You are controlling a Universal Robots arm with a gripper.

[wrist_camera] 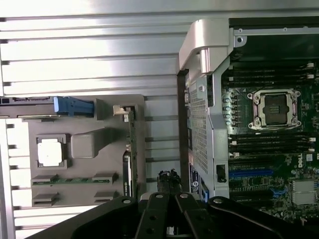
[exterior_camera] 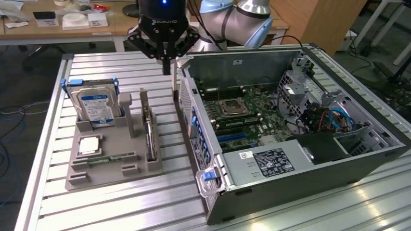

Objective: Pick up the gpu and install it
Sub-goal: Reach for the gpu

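The gpu (exterior_camera: 149, 130) stands on its long edge in a slot of the grey holder (exterior_camera: 138, 168), its silver bracket at the far end. In the wrist view the gpu (wrist_camera: 130, 154) appears edge-on as a thin dark strip. My gripper (exterior_camera: 167, 67) hangs above the table's far part, over the gap between the holder and the open computer case (exterior_camera: 257, 187). Its fingers are shut together with nothing between them. In the wrist view the gripper (wrist_camera: 169, 180) points down between the card and the case wall (wrist_camera: 199, 114), apart from both.
A silver hard drive (exterior_camera: 96, 103) stands at the holder's far end, with a processor (exterior_camera: 90, 144) and a green memory stick (exterior_camera: 106, 158) lying nearer. Inside the case lie the motherboard's socket (exterior_camera: 232, 106) and a blue slot (exterior_camera: 234, 137). The slatted table (exterior_camera: 115, 207) has bare room in front.
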